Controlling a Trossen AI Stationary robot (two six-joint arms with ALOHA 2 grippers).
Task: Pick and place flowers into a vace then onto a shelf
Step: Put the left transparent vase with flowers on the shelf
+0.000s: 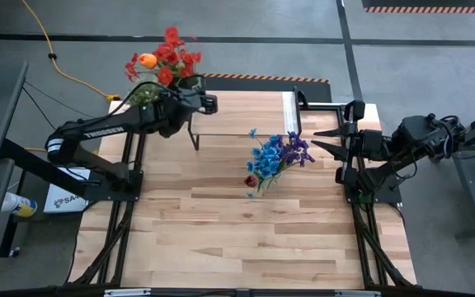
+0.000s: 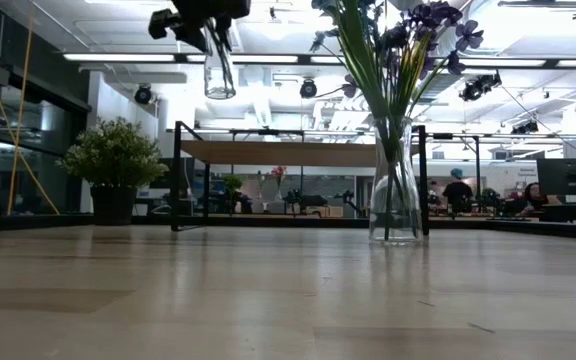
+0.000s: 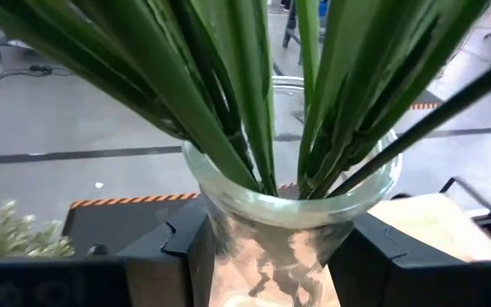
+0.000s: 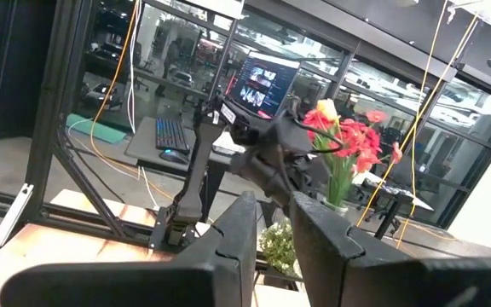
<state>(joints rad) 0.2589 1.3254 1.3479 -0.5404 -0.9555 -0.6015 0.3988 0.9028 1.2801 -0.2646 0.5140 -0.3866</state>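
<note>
A: What is the setting?

B: A plank table (image 1: 246, 239) on a grey concrete floor, and behind it a wide bright hall with ceiling lights, desks and seated people far off. A bushy potted plant (image 2: 115, 170) stands at the far edge of the table.

A: Where are the flowers?

B: In two bunches. The red and orange flowers (image 1: 163, 58) sit in a clear glass vase (image 3: 290, 230) which the left gripper (image 3: 271, 256) grasps around its neck, a finger pressed on each side. The low view shows that vase lifted clear above the table, its base hanging near the top of the picture. From above, the blooms show beyond the table's far edge near its left corner, just beside the shelf's left end.

A: And the other bunch?

B: The blue and purple flowers (image 1: 283, 153) stand in a second glass vase (image 2: 396, 190) upright on the table, in front of the shelf (image 1: 246, 115) near its right end.

A: The shelf itself?

B: A low wooden board on thin black legs along the far edge.

A: The right arm?

B: The right gripper (image 1: 326, 140) hangs at the table's right edge, fingers slightly apart and grasping nothing, pointing toward the blue bunch.
</note>
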